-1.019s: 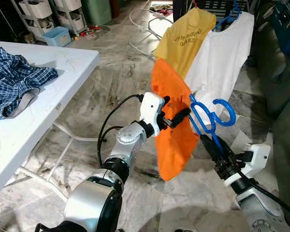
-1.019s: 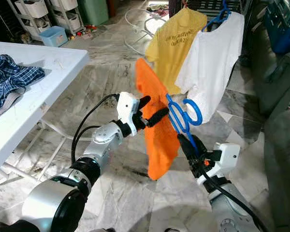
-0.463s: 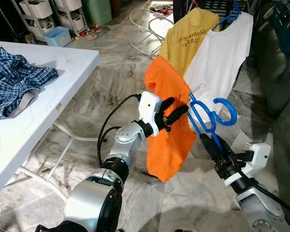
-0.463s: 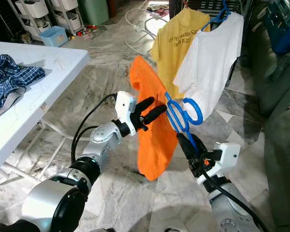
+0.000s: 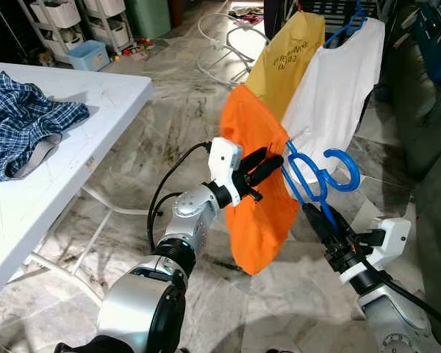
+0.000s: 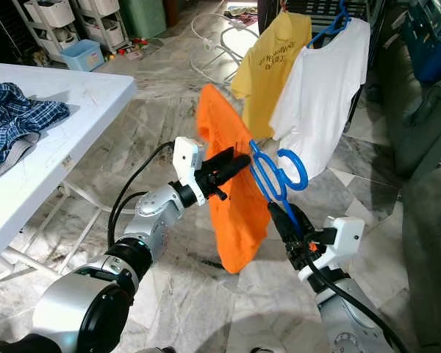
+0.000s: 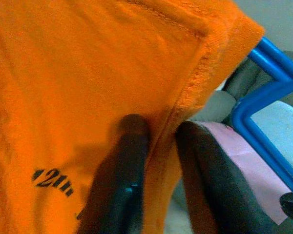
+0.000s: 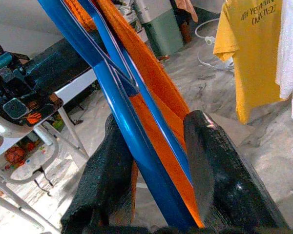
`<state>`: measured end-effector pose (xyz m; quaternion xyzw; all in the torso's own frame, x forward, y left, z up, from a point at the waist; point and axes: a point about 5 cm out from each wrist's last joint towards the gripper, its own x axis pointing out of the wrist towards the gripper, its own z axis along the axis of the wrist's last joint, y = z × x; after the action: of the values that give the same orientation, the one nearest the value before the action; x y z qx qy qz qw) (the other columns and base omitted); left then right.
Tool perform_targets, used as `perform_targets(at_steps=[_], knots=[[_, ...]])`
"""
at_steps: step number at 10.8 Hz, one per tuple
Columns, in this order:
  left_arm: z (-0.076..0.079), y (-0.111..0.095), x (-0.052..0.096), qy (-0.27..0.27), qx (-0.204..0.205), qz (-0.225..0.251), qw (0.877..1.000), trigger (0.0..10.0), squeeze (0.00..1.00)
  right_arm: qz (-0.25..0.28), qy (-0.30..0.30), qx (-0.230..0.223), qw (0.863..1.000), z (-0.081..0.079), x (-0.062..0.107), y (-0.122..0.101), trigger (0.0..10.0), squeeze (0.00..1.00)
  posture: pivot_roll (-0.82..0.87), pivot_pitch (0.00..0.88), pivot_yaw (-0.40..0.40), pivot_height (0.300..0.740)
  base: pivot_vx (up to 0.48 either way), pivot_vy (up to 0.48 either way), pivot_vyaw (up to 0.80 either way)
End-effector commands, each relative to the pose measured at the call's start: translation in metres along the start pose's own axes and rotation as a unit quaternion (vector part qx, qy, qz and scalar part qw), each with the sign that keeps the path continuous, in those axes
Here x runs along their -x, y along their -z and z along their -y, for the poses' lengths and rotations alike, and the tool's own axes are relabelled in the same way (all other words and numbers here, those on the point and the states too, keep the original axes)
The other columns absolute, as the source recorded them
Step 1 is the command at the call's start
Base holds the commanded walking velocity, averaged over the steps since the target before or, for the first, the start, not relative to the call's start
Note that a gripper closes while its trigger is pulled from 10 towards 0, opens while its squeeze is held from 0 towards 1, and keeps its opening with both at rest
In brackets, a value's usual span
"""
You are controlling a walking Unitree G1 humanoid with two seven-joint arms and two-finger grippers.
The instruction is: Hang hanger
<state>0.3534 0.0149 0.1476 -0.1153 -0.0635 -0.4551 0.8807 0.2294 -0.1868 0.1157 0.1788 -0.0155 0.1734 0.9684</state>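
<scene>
right tool (image 5: 317,223) clamped tight on a glossy blue plastic hanger (image 5: 314,179), hook curling up by the white tee (image 5: 338,81), left tool (image 5: 263,167) fingers closing on the soft orange t-shirt (image 5: 259,184) at its ribbed edge, draped off the hanger over marble floor (image 5: 169,118)

Blue hanger (image 5: 314,179) upright — orange shirt (image 5: 259,193) draped.

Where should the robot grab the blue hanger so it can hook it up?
Probably low on the blue plastic hanger, from below, where the right gripper holds it. That leaves its curved hook free on top. The left gripper is about to pinch the orange T-shirt.
</scene>
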Motion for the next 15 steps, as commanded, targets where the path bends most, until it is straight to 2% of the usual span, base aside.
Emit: perform_targets(at_steps=[1, 11, 12, 13, 14, 15], knots=[[0.025, -0.005, -0.024, 0.039, 0.015, 0.017, 0.999, 0.0, 0.0, 0.012, -0.016, -0.001, 1.0, -0.005, -0.001, -0.004, 0.0, 0.0, -0.11, 0.086, 0.058, 0.74, 0.0, 0.0, 0.0], [0.025, -0.005, -0.024, 0.041, 0.017, 0.018, 0.999, 0.0, 0.0, 0.012, -0.015, -0.001, 1.0, -0.005, -0.001, -0.003, 0.0, 0.0, -0.11, 0.086, 0.058, 0.74, 0.0, 0.0, 0.0], [0.019, -0.032, -0.025, 0.083, 0.0, 0.064, 0.994, 0.0, 0.0, -0.007, 0.012, -0.023, 1.0, 0.005, 0.001, 0.006, 0.0, 0.0, -0.09, 0.087, 0.052, 0.74, 0.0, 0.0, 0.0], [0.02, -0.044, -0.029, 0.107, -0.009, 0.084, 0.991, 0.0, 0.0, -0.018, 0.02, -0.028, 0.999, 0.008, 0.002, 0.012, 0.0, 0.0, -0.09, 0.088, 0.052, 0.74, 0.0, 0.0, 0.0], [0.024, -0.048, -0.031, 0.127, -0.013, 0.089, 0.988, 0.0, 0.0, -0.024, 0.021, -0.031, 0.999, 0.009, 0.002, 0.017, 0.0, 0.0, -0.08, 0.087, 0.05, 0.74, 0.0, 0.0, 0.0], [0.024, -0.043, -0.03, 0.123, -0.014, 0.08, 0.989, 0.0, 0.0, -0.029, 0.026, -0.029, 0.999, 0.01, 0.002, 0.02, 0.0, 0.0, -0.08, 0.086, 0.05, 0.74, 0.0, 0.0, 0.0]])
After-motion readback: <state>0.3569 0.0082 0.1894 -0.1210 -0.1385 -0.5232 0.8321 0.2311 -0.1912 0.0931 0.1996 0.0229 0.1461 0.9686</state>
